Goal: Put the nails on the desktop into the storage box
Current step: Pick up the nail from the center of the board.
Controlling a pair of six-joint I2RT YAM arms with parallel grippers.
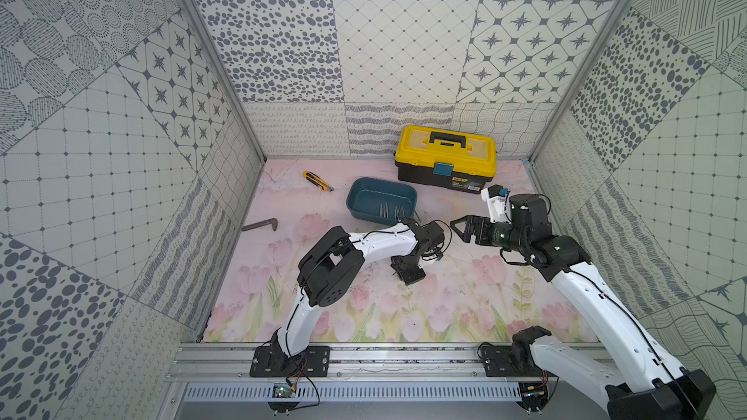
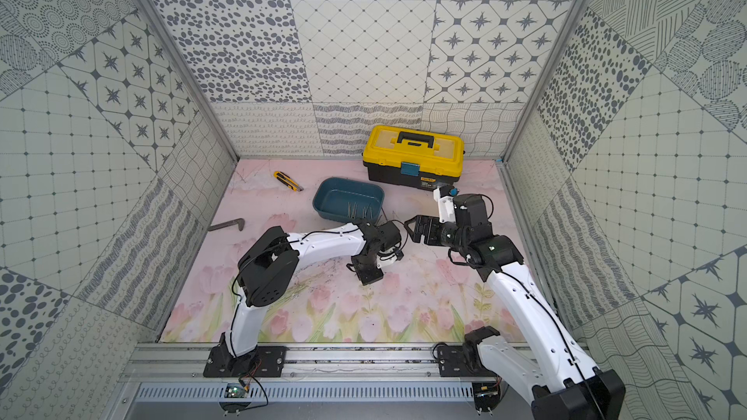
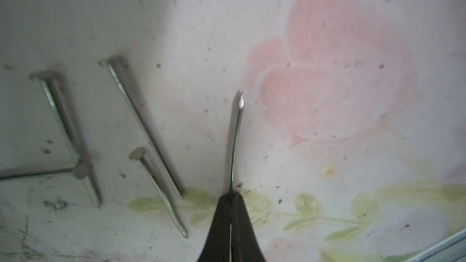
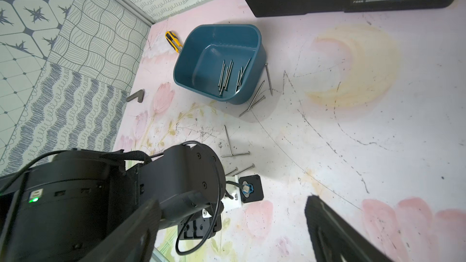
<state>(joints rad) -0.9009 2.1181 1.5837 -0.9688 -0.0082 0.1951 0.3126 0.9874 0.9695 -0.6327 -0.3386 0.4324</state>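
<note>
One nail point(image 3: 236, 142) is pinched between the clenched fingertips of the left hand point(image 3: 230, 199), with its point projecting forward. I cannot tell whether it has cleared the surface point(image 3: 327, 46). Four more nails point(image 3: 142, 120) lie loose just beside it. The left hand works on the robot's side of the storage box point(image 4: 201, 39), which holds a cluster of nails point(image 4: 225, 76); several others point(image 4: 256, 95) lie outside by its right wall. The right hand point(image 1: 461, 229) hangs released and empty beside the box. I grip the nail near one end, so it could swing. I would lift straight up, carry it over the near rim, lower it inside the box and only then let go, staying clear of the right hand.
</note>
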